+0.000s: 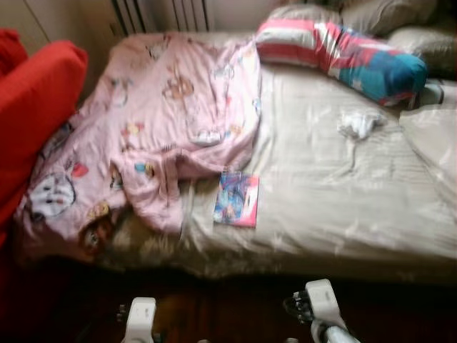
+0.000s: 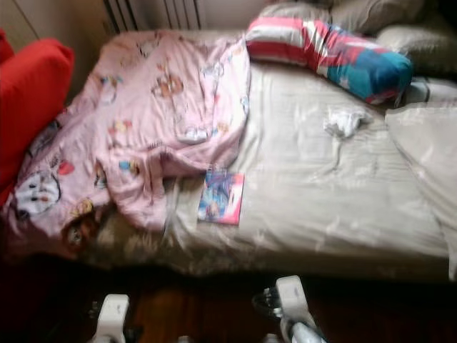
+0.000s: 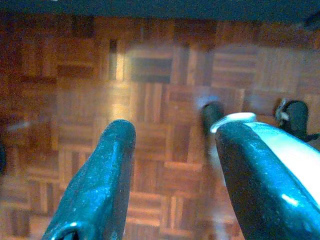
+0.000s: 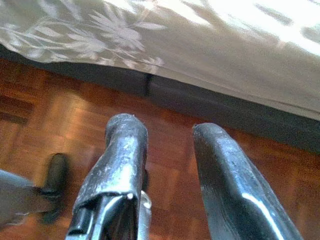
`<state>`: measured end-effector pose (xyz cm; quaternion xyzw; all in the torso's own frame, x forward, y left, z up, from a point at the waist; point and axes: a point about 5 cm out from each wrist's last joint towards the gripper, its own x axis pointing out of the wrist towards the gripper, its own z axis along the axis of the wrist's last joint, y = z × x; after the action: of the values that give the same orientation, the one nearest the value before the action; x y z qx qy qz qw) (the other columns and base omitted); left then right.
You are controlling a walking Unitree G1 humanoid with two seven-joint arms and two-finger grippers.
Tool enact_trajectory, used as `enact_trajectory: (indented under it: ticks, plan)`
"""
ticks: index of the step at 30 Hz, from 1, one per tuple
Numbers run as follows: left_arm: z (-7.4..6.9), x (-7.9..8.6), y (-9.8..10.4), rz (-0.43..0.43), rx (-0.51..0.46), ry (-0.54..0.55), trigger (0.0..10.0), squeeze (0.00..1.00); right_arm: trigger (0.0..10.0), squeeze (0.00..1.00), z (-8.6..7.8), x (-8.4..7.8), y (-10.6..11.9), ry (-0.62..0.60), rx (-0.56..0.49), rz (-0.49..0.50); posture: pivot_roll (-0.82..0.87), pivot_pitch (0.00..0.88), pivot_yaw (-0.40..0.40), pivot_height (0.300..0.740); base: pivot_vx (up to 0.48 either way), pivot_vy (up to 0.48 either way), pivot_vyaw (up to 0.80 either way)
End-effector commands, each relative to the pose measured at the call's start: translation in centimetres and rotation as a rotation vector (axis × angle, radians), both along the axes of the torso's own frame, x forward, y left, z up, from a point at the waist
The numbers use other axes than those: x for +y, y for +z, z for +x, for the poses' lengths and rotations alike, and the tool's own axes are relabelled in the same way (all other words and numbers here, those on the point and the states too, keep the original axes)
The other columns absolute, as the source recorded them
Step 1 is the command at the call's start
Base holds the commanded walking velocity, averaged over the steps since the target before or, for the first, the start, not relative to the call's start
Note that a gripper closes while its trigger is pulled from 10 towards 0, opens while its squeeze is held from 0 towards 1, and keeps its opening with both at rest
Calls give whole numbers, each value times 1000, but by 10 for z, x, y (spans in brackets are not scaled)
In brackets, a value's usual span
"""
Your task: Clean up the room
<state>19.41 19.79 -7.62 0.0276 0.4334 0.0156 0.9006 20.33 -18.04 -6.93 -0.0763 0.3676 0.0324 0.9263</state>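
Approach is judged to be the step in hand: nothing has been picked up yet, and both arms are held low in front of the bed (image 1: 335, 214). The left claw (image 3: 170, 165) is seen spread and empty over the parquet floor (image 3: 150, 100), and the right claw (image 4: 170, 165) is likewise released, holding nothing, just short of the bed's near edge. On the bed, a pink blanket (image 1: 164, 121) lies rumpled over the left half, spilling over the near-left corner. A book (image 1: 236, 199) with a colourful cover lies flat beside the blanket's hem, close to the near edge, and is judged the easiest thing to take first. A small white crumpled thing (image 1: 359, 123), perhaps a tissue or sock, lies toward the far-right part, and a striped bolster (image 1: 343, 53) is set along the far edge with grey pillows (image 1: 389, 14) behind it. For the next move, one claw would have to be raised above the mattress and brought down over the book's edge. A red cushion (image 1: 36, 107) stands at the left end of the bed, and a radiator (image 1: 161, 13) is seen on the wall behind.
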Motion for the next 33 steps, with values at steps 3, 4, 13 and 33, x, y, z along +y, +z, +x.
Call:
enact_trajectory:
  ticks: [3,4,13,33]
  plan:
    - [-7,5,-3,11,26,12,10000,0,10000,0,-4,6,-3,-2,23,17,-89,170,42,740,0,324,0]
    - [-7,5,-3,11,25,12,10000,0,10000,0,-4,6,-3,-2,23,18,-89,170,42,740,0,326,0]
    - [-5,4,-2,10,21,10,10000,0,10000,0,-1,9,-2,3,14,20,-88,172,41,740,0,322,0]
    - [-8,5,-3,10,25,1,10000,0,10000,0,-4,10,-4,7,22,27,-86,172,41,740,0,97,0]
